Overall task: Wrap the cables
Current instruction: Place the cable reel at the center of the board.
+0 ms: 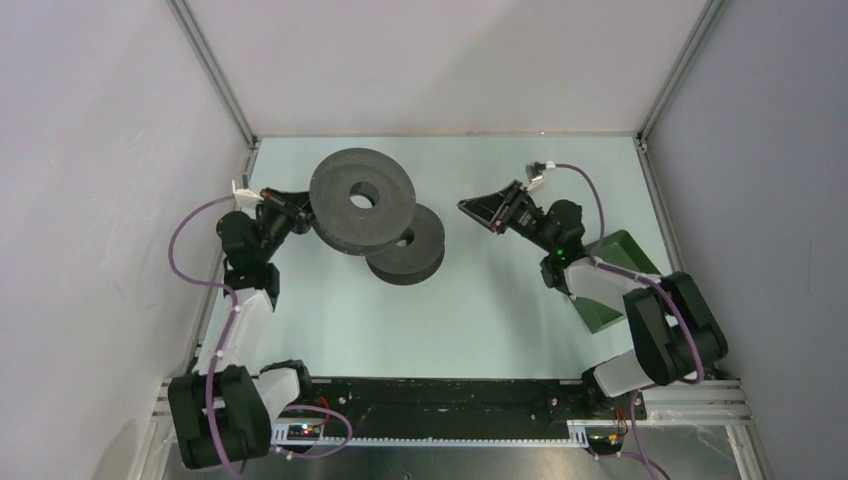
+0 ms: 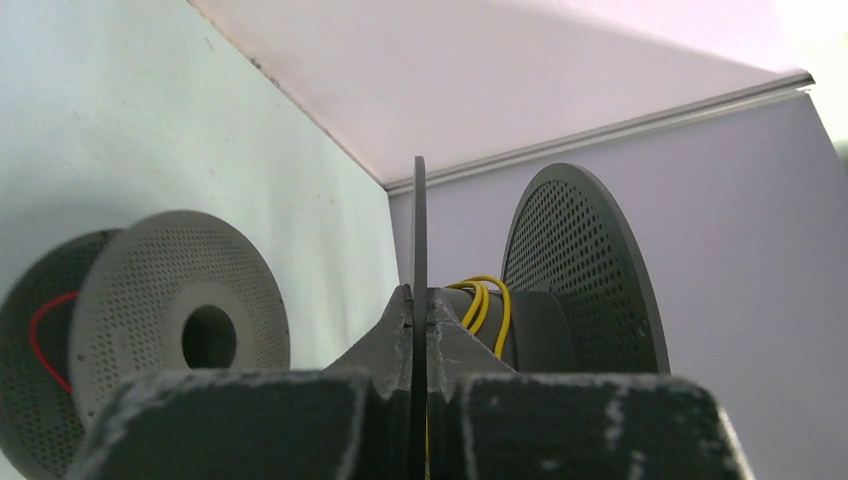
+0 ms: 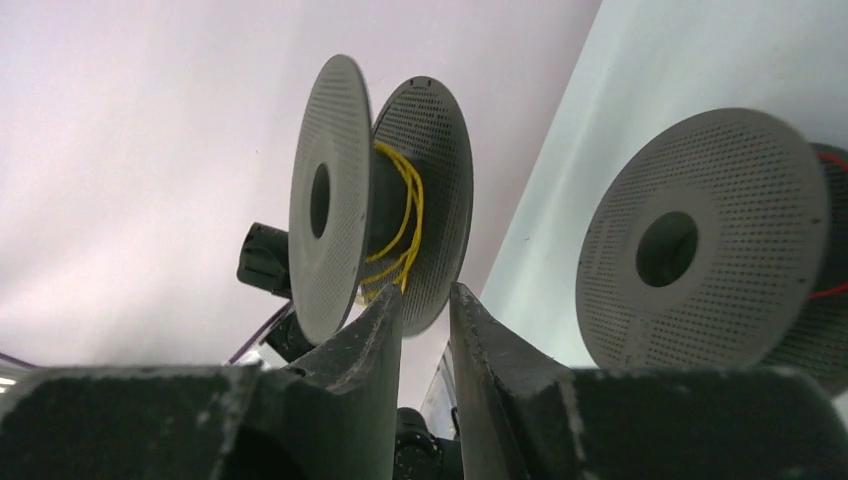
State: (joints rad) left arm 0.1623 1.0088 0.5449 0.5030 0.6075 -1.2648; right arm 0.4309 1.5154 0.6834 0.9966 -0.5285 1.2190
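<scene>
Beyond the left jaws gripping a spool, yellow cable coils; right jaws narrowly apart.

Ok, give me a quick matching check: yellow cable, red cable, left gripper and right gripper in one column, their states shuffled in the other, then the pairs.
Column one
1. yellow cable
2. red cable
3. left gripper
4. right gripper

Column two
A. holds nothing, jaws a little apart
B. on the lower spool, which rests on the table
C. shut on a flange of the raised spool
D. wound round the raised spool's core

Pairs: 1-D, 2-B, 3-C, 4-A
</scene>
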